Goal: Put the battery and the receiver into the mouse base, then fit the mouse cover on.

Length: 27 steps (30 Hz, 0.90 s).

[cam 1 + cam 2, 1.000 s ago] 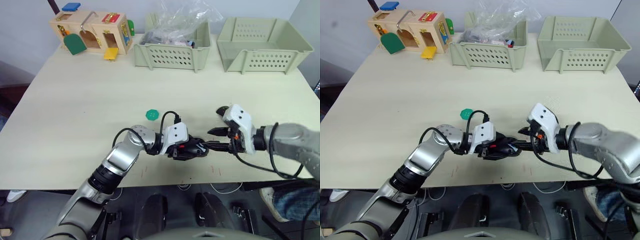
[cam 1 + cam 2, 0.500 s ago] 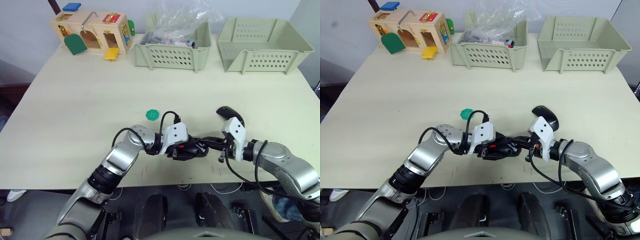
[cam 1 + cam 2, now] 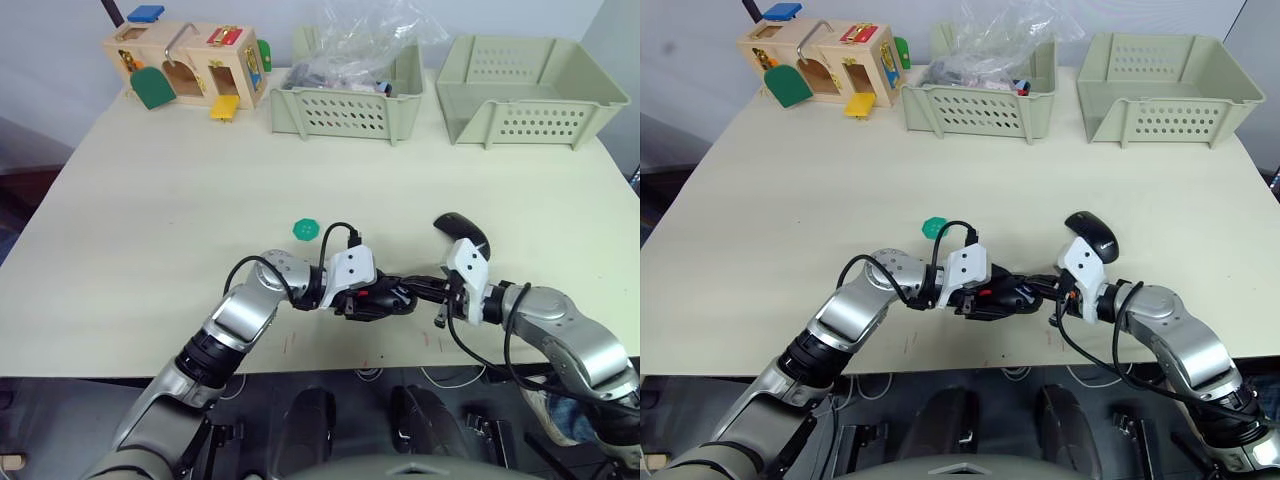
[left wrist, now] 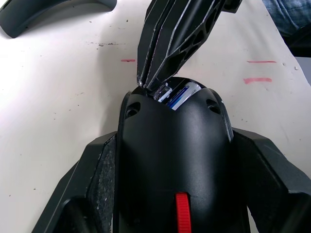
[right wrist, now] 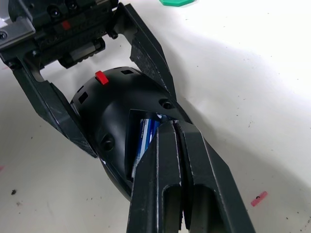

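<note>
Since a second ago the right gripper (image 5: 171, 127) has swung low, its closed fingertips pressing the slim blue-and-silver battery (image 5: 148, 136) into the black oval mouse base (image 4: 172, 160). Left gripper (image 3: 385, 297) clamps that base's sides near the table's front edge. Being light, rigid and probably slick, the battery seems best pushed at its end.

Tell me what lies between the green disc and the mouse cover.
Bare tabletop between the green disc and the mouse cover, per the left eye view.

Head stereo pair looks fwd/down over table (image 3: 150, 220) from above, wide; each wrist cam sits close behind its own fingers, facing opposite ways, both sharing mouse base (image 4: 172, 160) w/ battery (image 5: 148, 133) just ahead of right gripper (image 5: 175, 127).
</note>
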Available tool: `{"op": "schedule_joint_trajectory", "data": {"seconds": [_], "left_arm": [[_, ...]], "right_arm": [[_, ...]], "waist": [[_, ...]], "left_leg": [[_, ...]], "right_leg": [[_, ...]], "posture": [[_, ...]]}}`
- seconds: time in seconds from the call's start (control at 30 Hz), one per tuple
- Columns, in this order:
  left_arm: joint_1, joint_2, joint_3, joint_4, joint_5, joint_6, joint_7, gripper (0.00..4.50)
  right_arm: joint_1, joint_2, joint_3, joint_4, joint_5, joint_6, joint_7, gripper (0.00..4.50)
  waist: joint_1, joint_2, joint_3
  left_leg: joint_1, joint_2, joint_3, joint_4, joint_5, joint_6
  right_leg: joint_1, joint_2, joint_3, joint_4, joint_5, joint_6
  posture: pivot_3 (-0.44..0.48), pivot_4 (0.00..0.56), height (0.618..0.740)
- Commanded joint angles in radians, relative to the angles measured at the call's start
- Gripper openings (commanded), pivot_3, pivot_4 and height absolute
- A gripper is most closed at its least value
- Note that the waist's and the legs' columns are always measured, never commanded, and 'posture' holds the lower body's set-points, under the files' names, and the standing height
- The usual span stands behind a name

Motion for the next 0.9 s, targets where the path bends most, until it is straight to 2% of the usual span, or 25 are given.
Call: {"op": "schedule_joint_trajectory", "data": {"seconds": [0.03,0.33,0.47,0.53,0.57,0.6,0.63,0.77,0.8,0.87,0.9], "left_arm": [[-0.006,0.003,-0.002,-0.021,0.006,-0.013,-0.002,2.87],[-0.006,-0.001,-0.003,-0.017,0.009,-0.014,-0.001,2.87],[-0.001,0.0,-0.002,-0.014,0.013,-0.02,0.001,2.87],[-0.001,-0.001,-0.002,-0.014,0.014,-0.018,0.002,2.87],[0.0,-0.001,-0.002,-0.014,0.013,-0.018,0.002,2.87],[0.0,-0.001,-0.002,-0.015,0.014,-0.018,0.003,2.87],[0.001,-0.001,-0.002,-0.015,0.014,-0.018,0.003,2.87],[-0.006,0.0,0.003,-0.002,0.013,-0.021,0.0,2.87],[-0.008,0.0,0.004,0.0,0.013,-0.022,-0.001,2.87],[-0.009,-0.001,0.006,0.004,0.011,-0.023,-0.002,2.87],[-0.009,-0.001,0.007,0.005,0.01,-0.023,-0.003,2.87]], "right_arm": [[0.025,-0.008,0.053,0.024,-0.068,-0.007,0.002,0.03],[0.035,-0.006,0.082,0.092,-0.134,-0.008,0.0,0.03],[0.049,-0.02,-0.109,-0.022,0.055,0.0,0.068,0.03],[0.074,-0.056,-0.17,-0.058,0.098,0.026,0.093,0.45],[0.095,-0.083,-0.196,-0.079,0.124,0.024,0.129,0.92],[0.13,-0.116,-0.239,-0.103,0.149,0.021,0.161,1.09],[0.153,-0.138,-0.269,-0.119,0.166,0.019,0.184,1.61],[0.3,-0.226,-0.429,-0.196,0.243,-0.02,0.31,3.03],[0.324,-0.236,-0.454,-0.205,0.253,-0.028,0.323,3.61],[0.399,-0.247,-0.534,-0.23,0.274,-0.038,0.352,4.44],[0.43,-0.248,-0.568,-0.241,0.282,-0.041,0.361,4.44]], "waist": [[0.0,0.0,0.0],[0.0,0.0,-0.001],[0.005,-0.001,-0.001],[0.007,0.0,-0.001],[0.007,0.0,-0.001],[0.006,0.0,-0.001],[0.007,0.001,-0.001],[0.009,0.002,-0.001],[0.008,0.002,-0.001],[0.005,0.002,-0.001],[0.006,0.002,-0.001]], "left_leg": [[0.0,0.0,0.0,0.0,0.0,0.0],[0.015,0.001,0.0,-0.003,0.0,0.0],[0.014,0.001,0.0,-0.003,0.0,0.0],[0.014,0.001,0.0,-0.003,0.0,0.0],[0.013,0.001,0.0,-0.003,0.0,0.0],[0.013,0.001,0.0,-0.003,0.0,0.0],[0.014,0.001,0.0,-0.003,0.0,0.0],[0.013,0.0,-0.001,-0.003,-0.001,0.001],[0.013,0.0,-0.001,-0.003,-0.001,0.001],[0.014,0.001,-0.001,-0.003,-0.001,0.001],[0.015,0.001,-0.001,-0.003,-0.001,0.001]], "right_leg": [[0.0,0.0,0.0,0.0,0.0,0.0],[0.014,0.001,-0.001,-0.005,-0.001,0.0],[0.014,0.001,-0.001,-0.005,0.0,0.0],[0.014,0.001,0.0,-0.005,0.0,0.0],[0.014,0.001,-0.001,-0.006,0.0,0.0],[0.014,0.001,-0.001,-0.006,0.0,0.0],[0.014,0.001,-0.001,-0.006,0.0,0.0],[0.015,0.001,-0.001,-0.007,0.0,0.0],[0.015,0.001,-0.001,-0.007,0.0,0.0],[0.016,0.001,-0.001,-0.008,0.0,0.0],[0.016,0.001,-0.001,-0.008,0.0,0.0]], "posture": [[0.0,0.15,0.74],[0.0,0.15,0.74],[0.0,0.15,0.74],[0.0,0.15,0.74],[0.0,0.15,0.74],[0.0,0.15,0.74],[0.0,0.15,0.74],[0.0,0.15,0.74],[0.0,0.15,0.74],[0.0,0.15,0.74],[0.0,0.15,0.74]]}}
